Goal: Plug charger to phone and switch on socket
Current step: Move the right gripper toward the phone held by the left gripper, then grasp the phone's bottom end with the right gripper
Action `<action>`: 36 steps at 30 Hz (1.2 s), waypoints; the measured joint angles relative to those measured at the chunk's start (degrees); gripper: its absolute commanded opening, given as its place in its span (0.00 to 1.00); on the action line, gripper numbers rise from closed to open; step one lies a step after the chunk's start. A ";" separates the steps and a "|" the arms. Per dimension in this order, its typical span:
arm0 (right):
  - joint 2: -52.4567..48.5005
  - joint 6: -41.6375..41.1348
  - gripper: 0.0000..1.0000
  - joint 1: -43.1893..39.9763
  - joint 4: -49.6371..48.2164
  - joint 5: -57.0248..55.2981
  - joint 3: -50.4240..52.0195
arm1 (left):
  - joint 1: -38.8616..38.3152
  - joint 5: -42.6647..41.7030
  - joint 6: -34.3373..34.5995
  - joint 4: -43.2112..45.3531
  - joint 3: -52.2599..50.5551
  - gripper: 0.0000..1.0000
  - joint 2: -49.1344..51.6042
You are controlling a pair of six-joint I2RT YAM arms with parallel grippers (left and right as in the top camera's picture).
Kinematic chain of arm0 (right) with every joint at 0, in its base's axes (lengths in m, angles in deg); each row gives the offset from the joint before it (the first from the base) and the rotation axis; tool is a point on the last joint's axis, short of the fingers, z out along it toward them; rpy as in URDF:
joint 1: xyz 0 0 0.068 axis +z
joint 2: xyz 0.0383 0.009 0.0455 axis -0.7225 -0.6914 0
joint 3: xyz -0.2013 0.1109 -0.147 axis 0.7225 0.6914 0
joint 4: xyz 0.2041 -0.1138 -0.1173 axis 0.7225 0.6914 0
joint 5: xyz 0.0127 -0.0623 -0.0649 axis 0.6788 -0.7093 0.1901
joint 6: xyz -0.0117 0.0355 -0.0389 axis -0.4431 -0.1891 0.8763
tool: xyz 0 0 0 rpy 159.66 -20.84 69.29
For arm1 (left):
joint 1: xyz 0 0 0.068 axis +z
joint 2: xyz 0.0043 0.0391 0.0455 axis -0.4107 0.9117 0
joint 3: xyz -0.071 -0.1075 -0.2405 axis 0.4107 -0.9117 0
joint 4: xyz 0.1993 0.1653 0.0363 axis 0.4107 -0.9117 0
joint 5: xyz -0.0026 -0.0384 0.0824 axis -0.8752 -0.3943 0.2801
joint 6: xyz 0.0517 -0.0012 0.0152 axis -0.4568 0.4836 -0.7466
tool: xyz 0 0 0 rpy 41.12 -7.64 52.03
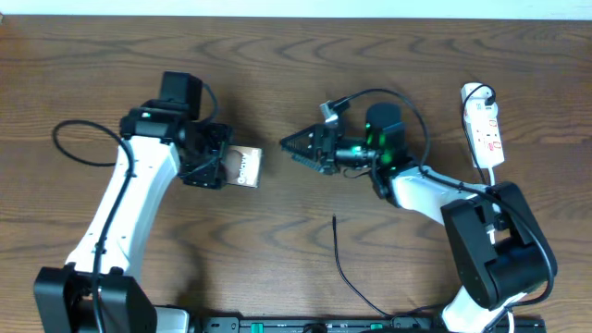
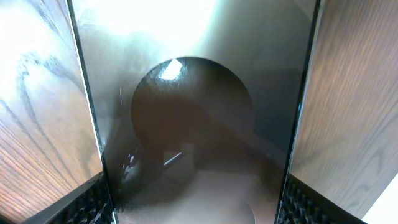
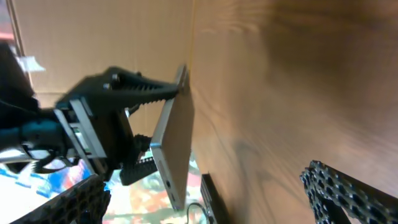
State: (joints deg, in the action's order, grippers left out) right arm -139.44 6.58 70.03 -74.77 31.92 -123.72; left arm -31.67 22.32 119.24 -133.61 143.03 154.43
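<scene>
My left gripper is shut on the phone and holds it flat above the table. In the left wrist view the phone's glossy face fills the space between the fingers. My right gripper is open and empty, pointing left at the phone from a short gap away. The right wrist view shows the phone's end edge held in the left jaws, ahead of my open right fingers. The charger lies on the table, its tip near the middle. The socket lies at the far right.
The socket's white cord runs down behind the right arm base. A loose black robot cable loops left of the left arm. A black rail runs along the table's front edge.
</scene>
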 measured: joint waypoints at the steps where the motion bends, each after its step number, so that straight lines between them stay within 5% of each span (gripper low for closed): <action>1: 0.00 0.02 0.99 0.52 -0.02 -0.15 0.00 | -0.72 -0.02 0.68 0.00 0.00 0.07 0.17; 13: 0.00 5.77 0.99 4.85 -0.02 -0.48 0.00 | -5.01 -0.20 8.55 0.02 0.00 0.07 0.37; 21: 0.00 7.56 0.87 7.41 0.04 -1.09 0.00 | -7.69 -0.20 10.05 0.07 0.00 0.07 0.37; 29: 0.00 9.03 0.61 7.98 0.92 -1.75 0.00 | -9.66 -0.20 10.38 0.74 0.00 0.07 0.37; 36: 0.00 9.42 0.52 7.98 1.03 -1.77 -0.02 | -11.19 -0.20 11.54 0.81 0.00 0.07 0.37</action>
State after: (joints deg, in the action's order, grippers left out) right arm -139.44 16.00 78.01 -73.74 30.15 -123.74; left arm -42.86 22.13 130.78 -132.80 143.03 154.80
